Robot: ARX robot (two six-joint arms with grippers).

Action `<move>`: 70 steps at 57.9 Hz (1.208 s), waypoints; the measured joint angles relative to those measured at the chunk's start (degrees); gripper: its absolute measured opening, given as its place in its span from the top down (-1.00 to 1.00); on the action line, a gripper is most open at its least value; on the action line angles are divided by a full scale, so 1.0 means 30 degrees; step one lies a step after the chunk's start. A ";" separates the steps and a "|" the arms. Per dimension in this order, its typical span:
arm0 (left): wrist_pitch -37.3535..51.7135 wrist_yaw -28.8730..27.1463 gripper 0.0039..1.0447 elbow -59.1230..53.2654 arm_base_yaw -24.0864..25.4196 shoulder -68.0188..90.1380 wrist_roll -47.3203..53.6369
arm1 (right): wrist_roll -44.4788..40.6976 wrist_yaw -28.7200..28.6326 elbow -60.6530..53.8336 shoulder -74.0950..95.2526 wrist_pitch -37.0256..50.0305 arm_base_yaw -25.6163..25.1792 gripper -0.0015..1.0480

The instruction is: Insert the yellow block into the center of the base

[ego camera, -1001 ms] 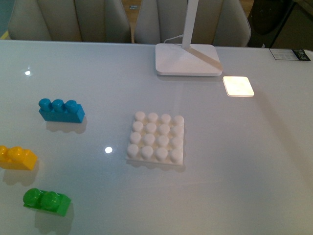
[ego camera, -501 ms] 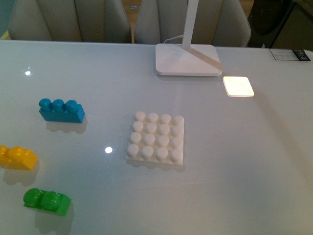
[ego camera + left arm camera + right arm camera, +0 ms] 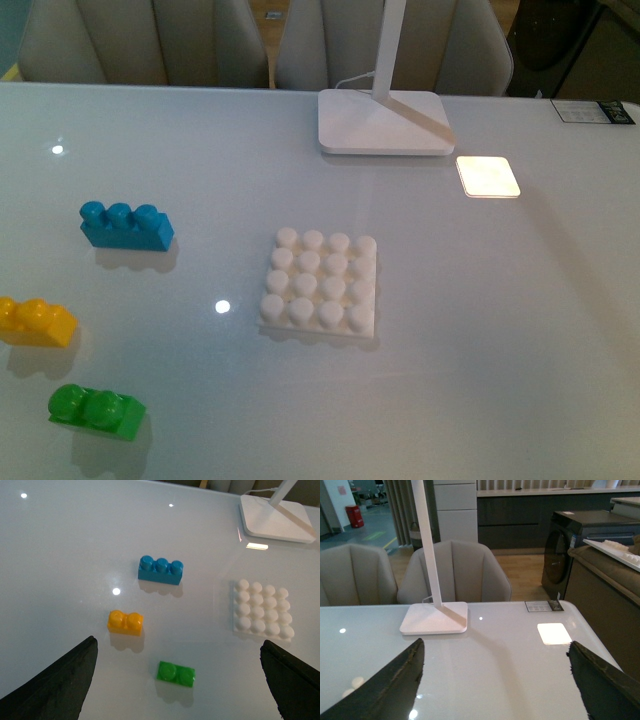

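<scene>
The yellow block point(image 3: 36, 322) lies at the table's left edge, partly cut off in the front view; it shows whole in the left wrist view point(image 3: 125, 622). The white studded base point(image 3: 319, 284) sits mid-table, nothing on it; it also shows in the left wrist view point(image 3: 263, 610). My left gripper point(image 3: 180, 680) is open and empty, held well above the table over the green brick point(image 3: 175, 673). My right gripper point(image 3: 495, 680) is open and empty, above bare table near the lamp. Neither arm shows in the front view.
A blue three-stud brick point(image 3: 126, 226) lies left of the base and a green two-stud brick point(image 3: 96, 410) near the front left. The white lamp foot point(image 3: 384, 122) stands at the back, a glowing square tile point(image 3: 488, 176) to its right. Chairs point(image 3: 150, 40) stand behind the table.
</scene>
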 joint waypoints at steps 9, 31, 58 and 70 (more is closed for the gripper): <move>0.4503 -0.0131 -0.86 0.0663 0.0488 0.6579 0.0248 | 0.0000 0.0000 0.0000 0.0000 0.0000 0.0000 -0.83; 1.0091 -0.0379 -0.86 0.4073 0.1865 2.0458 0.1173 | 0.0000 0.0000 0.0000 0.0000 -0.0007 0.0000 -0.83; 1.2196 -0.0393 -0.86 0.5843 0.2426 2.7605 0.2193 | 0.0000 0.0000 0.0000 0.0000 -0.0007 0.0000 -0.83; 1.2437 0.0146 -0.86 0.6608 0.2798 2.8982 0.3534 | 0.0000 0.0000 0.0000 0.0000 -0.0007 0.0000 -0.83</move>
